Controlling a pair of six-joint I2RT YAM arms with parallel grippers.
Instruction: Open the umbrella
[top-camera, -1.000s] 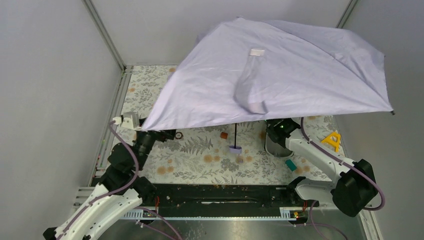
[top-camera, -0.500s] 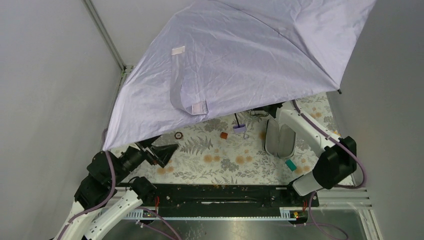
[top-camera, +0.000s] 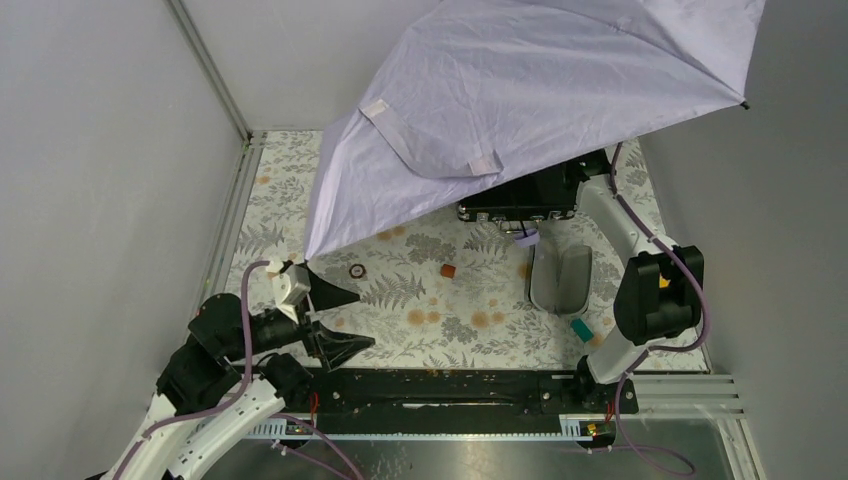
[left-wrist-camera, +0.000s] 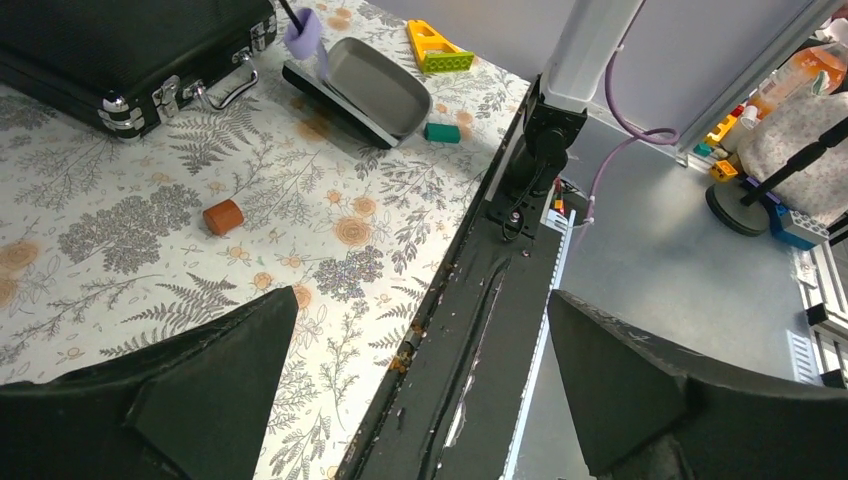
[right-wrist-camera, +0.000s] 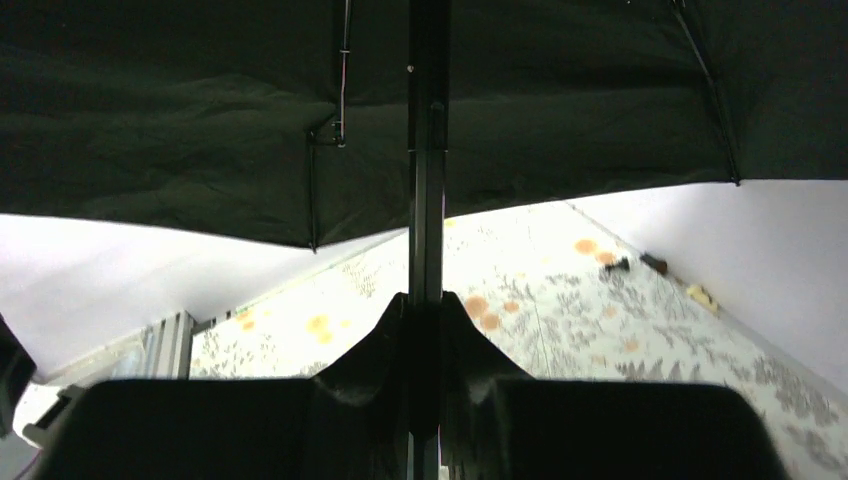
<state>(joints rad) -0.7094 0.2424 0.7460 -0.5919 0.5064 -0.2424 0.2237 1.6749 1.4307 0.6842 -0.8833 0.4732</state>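
The umbrella (top-camera: 560, 90) stands open, its pale lavender canopy spread and tilted across the 1 o'clock part of the top view, above the far right of the desk (top-camera: 400, 295). Its lowest corner dips toward 8 o'clock and ends just above the left wrist. A closure strap (top-camera: 485, 165) loops loose over the outside of the cloth. From beneath, the right wrist camera shows the dark underside, black ribs, and the thin black shaft (right-wrist-camera: 428, 150) running straight up the middle. The right fingers (right-wrist-camera: 395, 335) are closed around that shaft, one on each side. The small lavender handle knob (top-camera: 527, 238) hangs at the shaft's lower end, just at 6 o'clock of a flat black briefcase (top-camera: 520, 195) and at the 12 o'clock end of an open black oval case (top-camera: 560, 280) with a grey inside. A teal block (top-camera: 581, 328) lies at 5 o'clock of that case, a small brown cylinder (top-camera: 448, 270) at its 9 o'clock, and a dark ring (top-camera: 357, 270) farther the same way. The left wrist view adds a yellow triangular piece (left-wrist-camera: 440, 48) beyond the case. The left fingers (top-camera: 335, 295) sit at 7 o'clock near the desk's front edge, spread wide and holding nothing, well apart from the shaft.
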